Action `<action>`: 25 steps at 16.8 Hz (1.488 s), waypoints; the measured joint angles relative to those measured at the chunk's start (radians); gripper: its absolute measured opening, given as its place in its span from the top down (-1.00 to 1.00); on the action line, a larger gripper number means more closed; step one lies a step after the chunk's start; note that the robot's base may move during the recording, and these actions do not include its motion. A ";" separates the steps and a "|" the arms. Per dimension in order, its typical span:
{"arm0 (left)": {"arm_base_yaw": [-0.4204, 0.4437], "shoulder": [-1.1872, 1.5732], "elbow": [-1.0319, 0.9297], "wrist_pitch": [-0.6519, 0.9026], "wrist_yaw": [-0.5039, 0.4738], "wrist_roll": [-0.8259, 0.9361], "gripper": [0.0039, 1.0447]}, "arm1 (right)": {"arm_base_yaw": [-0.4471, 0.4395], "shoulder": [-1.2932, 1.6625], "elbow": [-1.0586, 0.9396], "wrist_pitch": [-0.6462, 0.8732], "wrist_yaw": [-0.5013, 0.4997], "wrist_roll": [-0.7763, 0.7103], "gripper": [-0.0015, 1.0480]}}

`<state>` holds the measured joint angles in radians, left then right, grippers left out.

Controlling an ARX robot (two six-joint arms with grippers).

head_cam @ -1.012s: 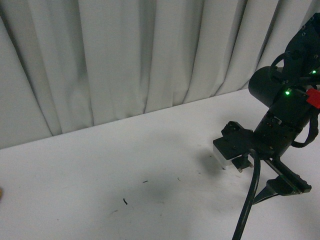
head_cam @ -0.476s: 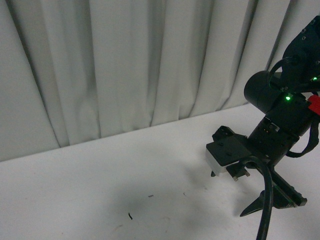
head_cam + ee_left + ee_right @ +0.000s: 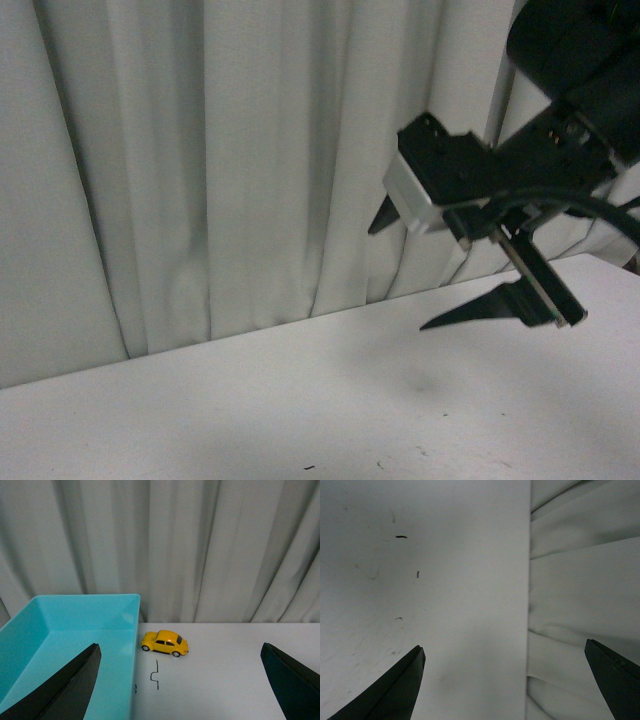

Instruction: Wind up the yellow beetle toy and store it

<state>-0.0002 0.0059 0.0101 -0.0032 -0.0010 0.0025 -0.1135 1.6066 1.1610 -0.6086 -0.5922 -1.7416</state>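
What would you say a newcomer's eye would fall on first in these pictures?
Probably the yellow beetle toy, the one bright spot, standing on the white table beside a turquoise bin in the left wrist view. In the front view, the black right arm looms before the pale curtain, its jaws open above the table.

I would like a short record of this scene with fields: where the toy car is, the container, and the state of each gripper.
toy: yellow beetle toy, on its wheels on the white table
container: turquoise bin, open top, right beside the toy; contact cannot be told
left gripper: open, holding nothing, facing the toy
right gripper: open, holding nothing, hangs above the table
backdrop: grey curtain
stored: not yet, toy is outside the bin
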 joint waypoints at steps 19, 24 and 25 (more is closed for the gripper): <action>0.000 0.000 0.000 0.000 0.000 0.000 -0.88 | 0.108 -1.031 -1.052 1.078 0.592 1.724 0.97; 0.000 0.000 0.000 0.000 0.000 0.000 -0.88 | 0.108 -1.179 -1.110 0.982 0.592 1.725 0.97; 0.000 0.000 0.000 0.000 0.000 0.000 -0.88 | 0.108 -1.208 -1.115 0.963 0.592 1.725 0.97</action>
<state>-0.0002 0.0059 0.0101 -0.0036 -0.0006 0.0025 -0.0055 0.3988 0.0460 0.3546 -0.0002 -0.0170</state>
